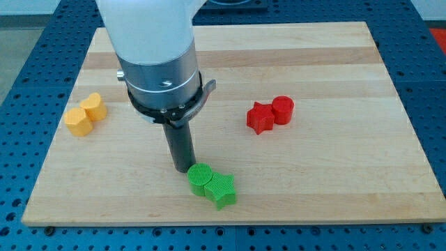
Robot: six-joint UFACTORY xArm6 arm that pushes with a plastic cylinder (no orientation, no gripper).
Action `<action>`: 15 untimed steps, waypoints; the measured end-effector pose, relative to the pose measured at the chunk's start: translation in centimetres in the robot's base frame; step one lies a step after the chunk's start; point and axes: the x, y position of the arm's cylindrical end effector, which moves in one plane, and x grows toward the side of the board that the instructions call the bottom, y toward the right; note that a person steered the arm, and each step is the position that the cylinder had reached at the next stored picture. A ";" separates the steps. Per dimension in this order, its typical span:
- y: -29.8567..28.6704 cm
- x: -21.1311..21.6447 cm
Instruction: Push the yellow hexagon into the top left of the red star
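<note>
The yellow hexagon lies near the board's left edge, touching a second yellow block whose shape I cannot make out. The red star lies right of the middle, touching a red cylinder on its upper right. My tip rests on the board at the lower middle, far right of the yellow hexagon and left and below the red star. It stands right at the upper left side of a green cylinder.
A green star touches the green cylinder on its lower right, near the bottom edge of the wooden board. The arm's wide grey and white body hides part of the board's upper middle.
</note>
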 end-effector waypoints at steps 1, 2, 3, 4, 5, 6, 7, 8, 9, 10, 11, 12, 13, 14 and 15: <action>0.0 -1.2; 0.0 -1.4; -0.1 -2.0; -4.6 -3.9; -12.2 -1.8; -14.9 3.5; -15.2 3.8; -17.2 0.3; -20.7 -1.1; -22.8 -1.9; -23.0 -3.1; -21.9 -7.2; -18.8 -8.9; -13.4 -9.2; -8.8 -10.0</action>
